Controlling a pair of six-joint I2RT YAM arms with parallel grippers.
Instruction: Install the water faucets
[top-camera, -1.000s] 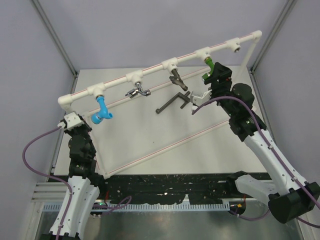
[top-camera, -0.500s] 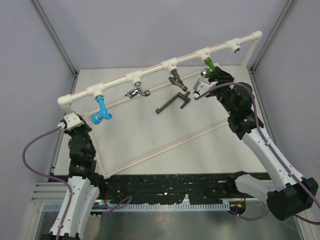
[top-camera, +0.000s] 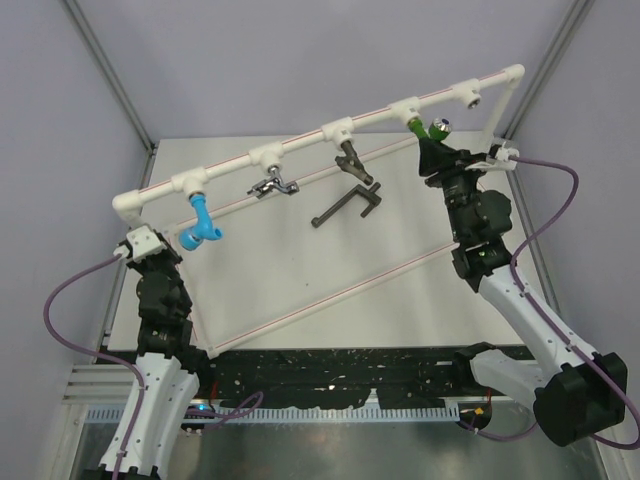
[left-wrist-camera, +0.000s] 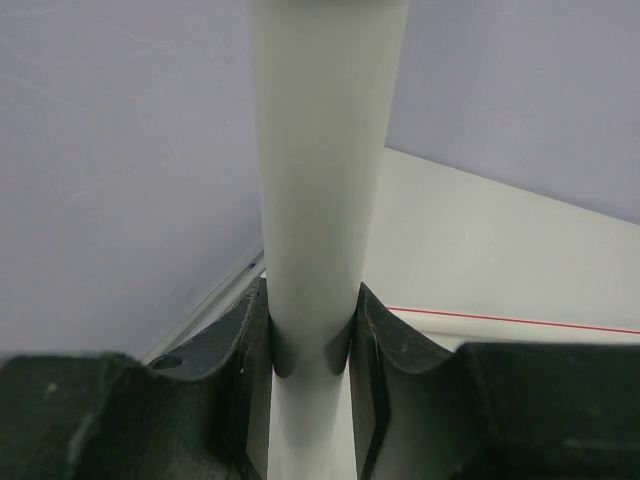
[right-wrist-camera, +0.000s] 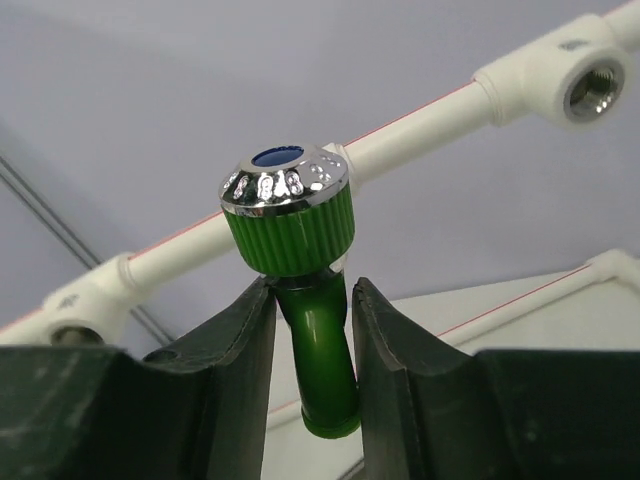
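The white pipe frame (top-camera: 300, 143) carries a blue faucet (top-camera: 202, 222), a silver one (top-camera: 273, 184), a dark bronze one (top-camera: 352, 160) and a green one (top-camera: 432, 129) under its tee sockets. A long dark T-handled faucet (top-camera: 345, 207) lies on the table. My right gripper (top-camera: 437, 145) is shut on the green faucet's neck (right-wrist-camera: 322, 350), just below its shiny ribbed knob (right-wrist-camera: 288, 210). My left gripper (top-camera: 141, 244) is shut on the frame's upright white post (left-wrist-camera: 320, 150) at the left corner, which fills the gap between the fingers.
One tee socket (top-camera: 470, 92) at the rail's right end stands open, its threads facing me (right-wrist-camera: 592, 88). The frame's low rails (top-camera: 330, 290) cross the grey table (top-camera: 250, 260). Enclosure posts rise at both back corners.
My right gripper turned in place beside the green faucet and shut on its neck. The faucet's knob turned from the lower left to the upper right. The left arm stayed put.
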